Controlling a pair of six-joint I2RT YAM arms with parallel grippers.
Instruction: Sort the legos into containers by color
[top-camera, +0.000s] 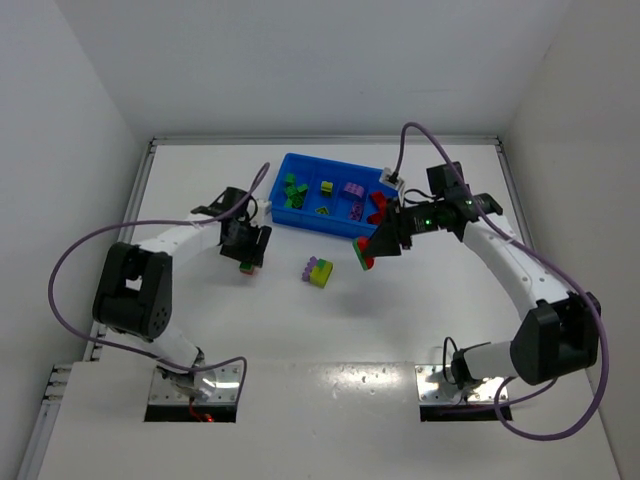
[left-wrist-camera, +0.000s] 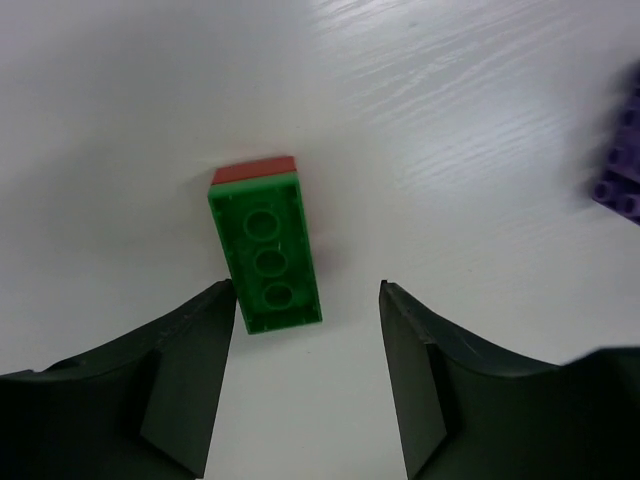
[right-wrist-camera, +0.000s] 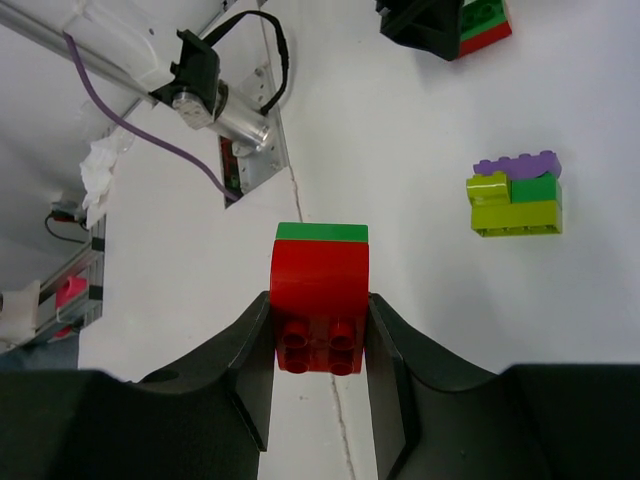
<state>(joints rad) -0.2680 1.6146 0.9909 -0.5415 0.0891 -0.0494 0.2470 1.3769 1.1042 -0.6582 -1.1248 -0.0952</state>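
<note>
Left gripper (left-wrist-camera: 305, 292) open around green-red brick (left-wrist-camera: 265, 245), frame centre; right gripper (right-wrist-camera: 318, 320) clamps red-green cluster (right-wrist-camera: 320, 275). Risk: joined colours get binned unseparated

A white table (top-camera: 330, 330) sits boxed in by plain white walls (top-camera: 300, 60) under soft, even light.

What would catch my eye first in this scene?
The bright blue tray at the far middle of the white table stands out most, with small bricks in its compartments. At its near right corner the right gripper clamps a red-and-green brick. The left gripper hangs open over a green brick, left of a mixed cluster.
</note>
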